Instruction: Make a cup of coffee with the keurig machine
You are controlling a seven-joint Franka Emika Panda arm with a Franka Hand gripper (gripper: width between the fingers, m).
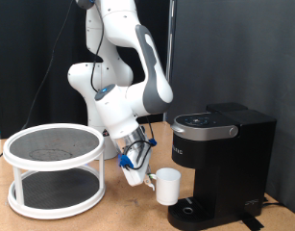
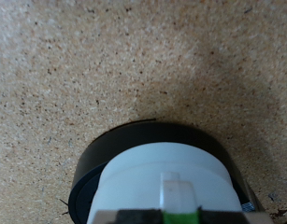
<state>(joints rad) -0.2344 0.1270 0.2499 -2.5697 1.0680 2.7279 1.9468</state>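
The black keurig machine (image 1: 220, 162) stands at the exterior view's right, lid down. My gripper (image 1: 139, 171) is just to its left, low over the table. It is shut on the small white cup (image 1: 168, 186), which it holds sideways-on at the machine's front, just above the black drip base (image 1: 193, 208). In the wrist view the white cup (image 2: 162, 173) fills the lower middle, with the round black drip base (image 2: 92, 168) under and behind it. A bit of both fingertips (image 2: 177, 194) shows at the bottom edge, pinching the cup's handle.
A white round two-tier rack (image 1: 55, 168) with dark mesh shelves stands at the exterior view's left on the wooden table (image 1: 118, 214). A black curtain hangs behind. The wrist view shows speckled cork-coloured tabletop (image 2: 106, 65).
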